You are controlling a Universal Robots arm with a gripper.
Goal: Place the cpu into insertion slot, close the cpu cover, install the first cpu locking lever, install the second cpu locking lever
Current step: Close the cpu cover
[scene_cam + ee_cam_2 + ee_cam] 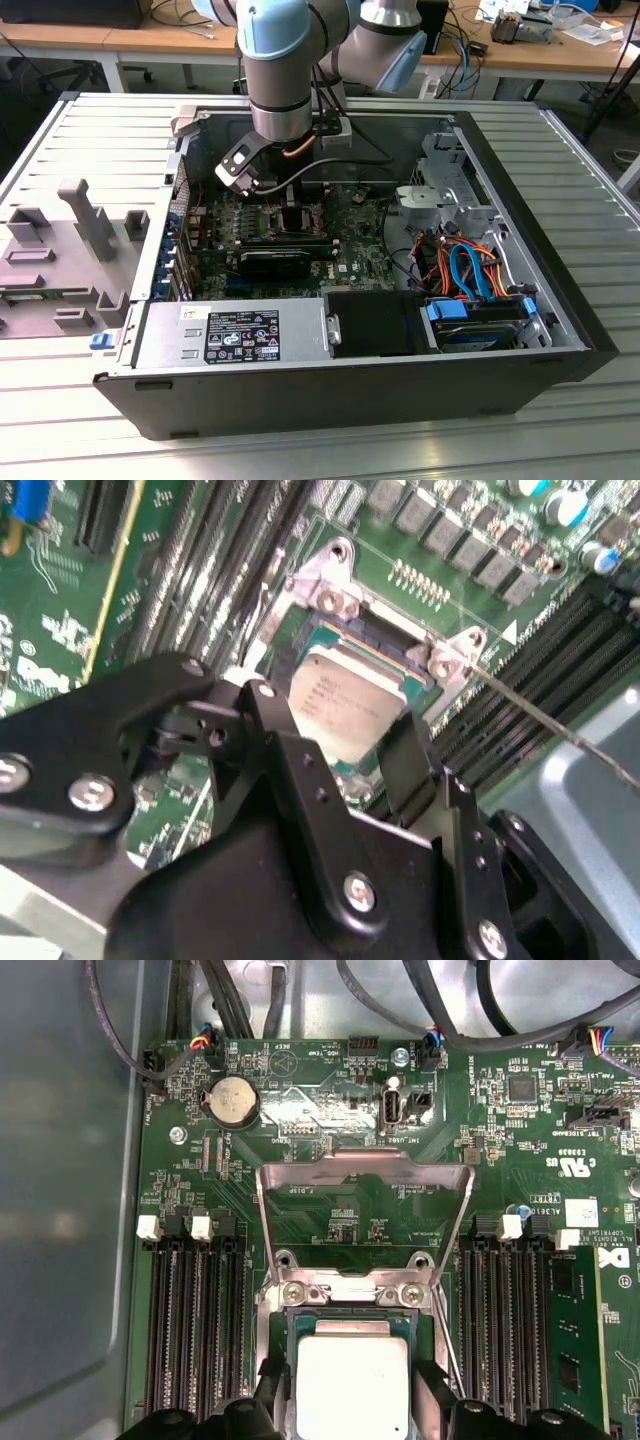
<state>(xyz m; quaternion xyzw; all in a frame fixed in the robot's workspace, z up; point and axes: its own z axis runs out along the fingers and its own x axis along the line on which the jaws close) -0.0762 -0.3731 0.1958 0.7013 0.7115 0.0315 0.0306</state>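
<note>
The jaws (350, 1400) straddle the cpu (353, 1385), one black finger (272, 1390) on each side of it, and whether they pinch it or stand released cannot be told. The chip sits in the insertion slot (345, 645) directly between the jaws. Just beyond them the cpu cover (365, 1175) stands swung up and open over the green motherboard (300, 1110). In the exterior view the arm (285, 70) reaches down into the open computer case (560, 340) on the worktop (60, 420).

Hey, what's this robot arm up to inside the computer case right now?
The gripper sits low over the motherboard, its fingers on either side of the cpu, which lies in the insertion slot. The cpu cover is flipped open, so the chip is not yet locked down.
</note>
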